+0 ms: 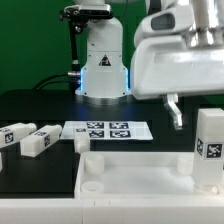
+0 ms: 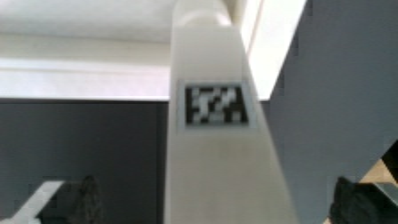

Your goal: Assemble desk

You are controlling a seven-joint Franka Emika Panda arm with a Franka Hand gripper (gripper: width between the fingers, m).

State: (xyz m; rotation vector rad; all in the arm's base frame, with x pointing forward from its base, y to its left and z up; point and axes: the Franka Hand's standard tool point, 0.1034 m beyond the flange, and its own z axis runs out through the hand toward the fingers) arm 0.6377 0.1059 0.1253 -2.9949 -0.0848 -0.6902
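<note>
1. On the black tabletop (image 1: 40, 105), in the exterior view, the white desk panel (image 1: 130, 175) lies flat in the foreground, nearest the camera
2. At the panel's corner on the exterior view's right, an upright leg (image 1: 208, 130) stands with its tag (image 1: 213, 151) facing the camera; whether its foot sits in a socket cannot be told
3. At the exterior view's left, a first loose leg (image 1: 14, 135) and a second loose leg (image 1: 40, 141) lie side by side on the tabletop, apart from the panel
4. Beyond the panel's far edge, the marker board (image 1: 108, 130) lies flat between the panel and the robot base (image 1: 100, 65)
5. Above the upright leg hangs the arm's white hand (image 1: 175, 50); one of the fingers (image 1: 175, 110) shows just beside the leg's top, on the exterior view's left of it and not touching it, while the other is out of sight
6. Seen from the wrist view, the upright leg (image 2: 222, 150) runs lengthwise away from the camera, its tag (image 2: 214, 105) about halfway along; the fingers (image 2: 71, 200) stand one on each side of it, spread wide, with a clear gap between each and the leg, so they grip nothing
</note>
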